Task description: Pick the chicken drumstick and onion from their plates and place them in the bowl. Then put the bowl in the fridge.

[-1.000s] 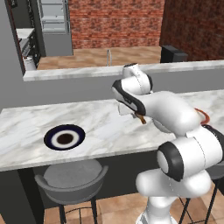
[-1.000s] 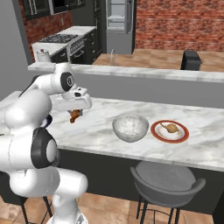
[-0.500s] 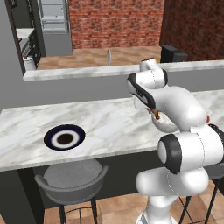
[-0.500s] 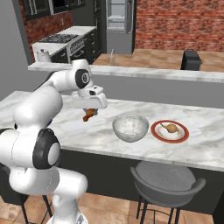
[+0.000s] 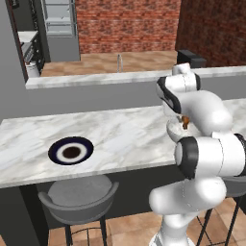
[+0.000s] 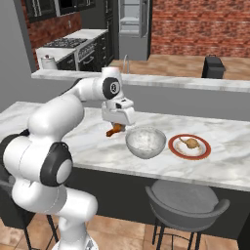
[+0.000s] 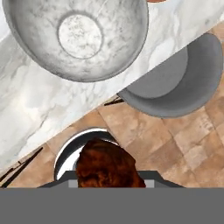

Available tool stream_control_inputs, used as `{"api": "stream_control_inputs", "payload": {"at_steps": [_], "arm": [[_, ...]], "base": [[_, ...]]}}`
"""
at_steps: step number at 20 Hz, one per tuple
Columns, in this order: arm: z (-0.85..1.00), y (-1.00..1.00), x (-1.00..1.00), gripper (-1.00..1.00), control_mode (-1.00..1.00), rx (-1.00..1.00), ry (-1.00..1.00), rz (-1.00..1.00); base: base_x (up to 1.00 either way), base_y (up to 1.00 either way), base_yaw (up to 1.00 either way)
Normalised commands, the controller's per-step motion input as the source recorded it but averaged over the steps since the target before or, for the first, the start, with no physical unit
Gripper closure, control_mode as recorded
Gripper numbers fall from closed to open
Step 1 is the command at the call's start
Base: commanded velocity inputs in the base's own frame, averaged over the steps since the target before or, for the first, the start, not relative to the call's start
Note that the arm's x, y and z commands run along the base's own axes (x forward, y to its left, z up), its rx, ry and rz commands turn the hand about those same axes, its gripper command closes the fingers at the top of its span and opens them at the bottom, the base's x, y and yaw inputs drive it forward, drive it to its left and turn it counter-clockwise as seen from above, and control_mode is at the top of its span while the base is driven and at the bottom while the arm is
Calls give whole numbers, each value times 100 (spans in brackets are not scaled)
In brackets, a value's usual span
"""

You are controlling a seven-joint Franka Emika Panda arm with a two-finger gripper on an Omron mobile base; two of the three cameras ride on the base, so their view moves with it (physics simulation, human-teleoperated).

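While gripped, drumstick (image 6: 115,130) neared bowl (image 6: 145,141).

White-grey marbled tabletop (image 6: 229,146), long, running left to right, dark panel under its front edge. Resting on it: navy-rimmed plate (image 5: 71,151) with white ring and dark centre, toward the left end, nothing on it. Well apart to the right, a deep pale bowl (image 6: 145,142), nothing inside. Just beside the bowl, farther right, a red-orange-rimmed plate (image 6: 189,147) carrying a small tan onion (image 6: 191,143). Bowl and red plate close, not touching.
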Motion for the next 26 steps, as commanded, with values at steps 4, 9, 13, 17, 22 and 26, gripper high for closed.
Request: {"api": "stream_control_inputs", "payload": {"at_steps": [4,9,13,17,22,26], "arm": [[1,-50,8,100,-100,0,0,-45],[2,-41,13,100,-100,0,-1,-46],[3,-28,18,100,-100,0,-6,-43],[0,-12,25,100,-100,0,-8,-48],[-2,-8,27,100,-100,0,-10,-49],[-13,-9,21,100,-100,0,-9,-50]], "base": [[0,0,0],[0,0,0],[0,0,0],[0,0,0],[0,0,0],[0,0,0]]}}
